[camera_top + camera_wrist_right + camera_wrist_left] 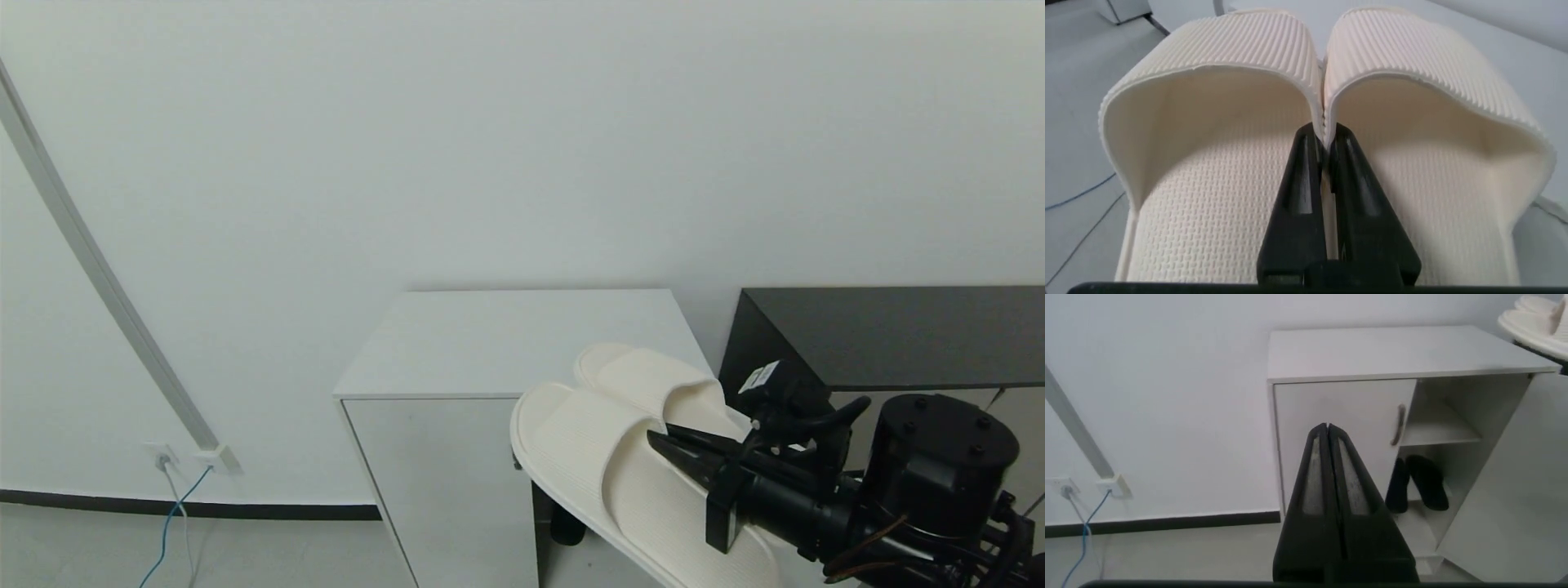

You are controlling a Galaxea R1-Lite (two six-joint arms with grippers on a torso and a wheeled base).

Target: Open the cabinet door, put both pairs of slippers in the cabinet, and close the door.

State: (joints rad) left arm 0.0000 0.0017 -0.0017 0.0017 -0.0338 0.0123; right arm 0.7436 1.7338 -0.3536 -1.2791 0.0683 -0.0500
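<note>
While the right gripper is clamped narrowly on one pair of white slippers, the two slippers hang side by side in the air, in front of the white cabinet and level with its top edge. Seen from the right wrist, the two black fingers stand almost together and pinch the touching inner edges of the two ribbed upper bands, so both white slippers are carried in a single grip, toes pointing away from the gripper.

From the left wrist, the left gripper has its two fingers pressed flat against each other with nothing between them, and it is well apart from the cabinet, facing its front. One door is closed and carries one upright handle; the other door is swung open. Inside is one shelf, and in the compartment below it stand two black slippers, one pair, close together and leaning toward the back. The toes of the white pair show above the cabinet's far corner.

One dark-topped unit stands just beside the cabinet. On the wall are one slanting cable duct and one socket with a blue cable running down to the floor.
</note>
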